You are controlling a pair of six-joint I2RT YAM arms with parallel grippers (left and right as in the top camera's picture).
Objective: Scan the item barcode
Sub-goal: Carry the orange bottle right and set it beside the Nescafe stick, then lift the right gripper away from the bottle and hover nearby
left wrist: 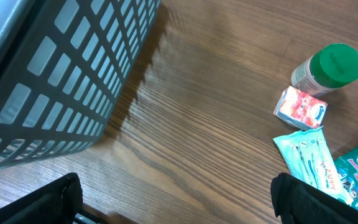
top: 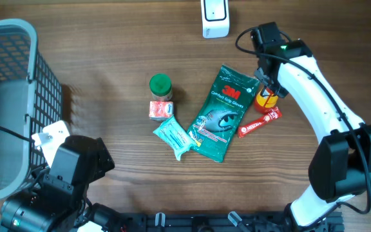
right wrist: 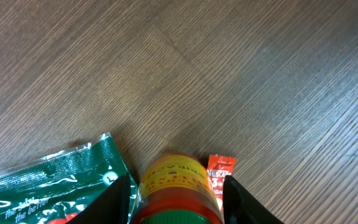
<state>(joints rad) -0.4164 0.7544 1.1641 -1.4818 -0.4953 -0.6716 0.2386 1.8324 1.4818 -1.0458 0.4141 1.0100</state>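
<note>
At the front left of the desk (top: 114, 61), the left claw (left wrist: 174, 190) is held wide apart, released, over bare wood. The basket (top: 24, 27) is set just to its left, and a shadow is cast on the wood by its gridded wall.

Farther in, near the middle, a teal wipes pack (top: 174, 136) is laid flat, its right end touching the lower left edge of a green gloves bag (top: 221, 113). The bag is spread flat and tilted, with its top toward the far right. Just beyond the pack, a small red packet (top: 160, 109) is placed, and right behind it a green-lidded jar (top: 160, 84) is stood upright. To the right of the bag, a red sachet (top: 259, 122) is laid at a slant.

The task's item, a bottle (top: 266, 101) with a yellow label and a red band, is found at the upper right corner of the bag, just beyond the sachet. It is grasped by the right claw (right wrist: 179, 186): in the wrist view, one finger (right wrist: 120, 202) is pressed to each side of it, with the bag's corner seen at the left and the sachet's end just beside it at the right. The bottle is resting on the desk.

Farthest off, at the back edge and well apart from the bottle, a white scanner (top: 215, 18) is stood.
</note>
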